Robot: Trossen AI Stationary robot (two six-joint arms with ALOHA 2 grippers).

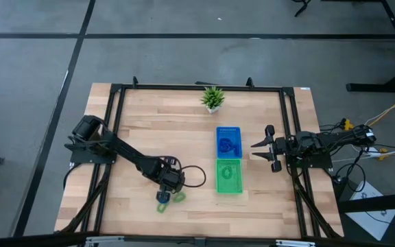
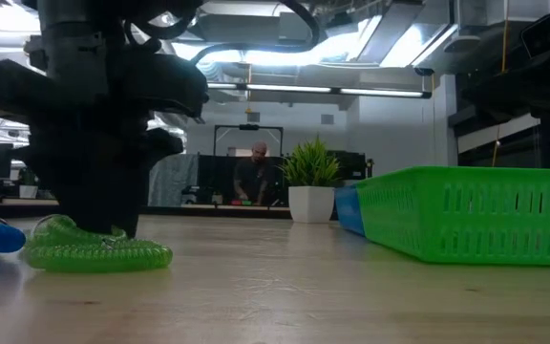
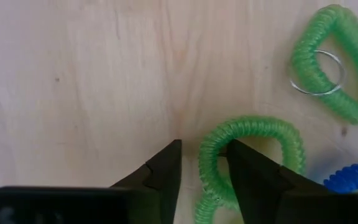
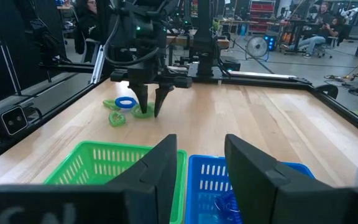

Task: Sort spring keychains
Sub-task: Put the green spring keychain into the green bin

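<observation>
The left gripper (image 3: 202, 171) is low over the table (image 1: 149, 123), near its front edge and left of the middle. Its two fingers are spread and stand on both sides of one strand of a green keychain (image 3: 253, 149); they are not yet pressed on it. A second green keychain (image 3: 334, 62) with a metal ring (image 3: 319, 73) lies just beside, and a blue keychain (image 3: 353, 177) is near too. The right gripper (image 1: 258, 146) waits at the right side, fingers spread, beside the blue tray (image 1: 228, 140) and the green tray (image 1: 229, 176). A small potted plant (image 1: 212, 98) stands at the back edge.
</observation>
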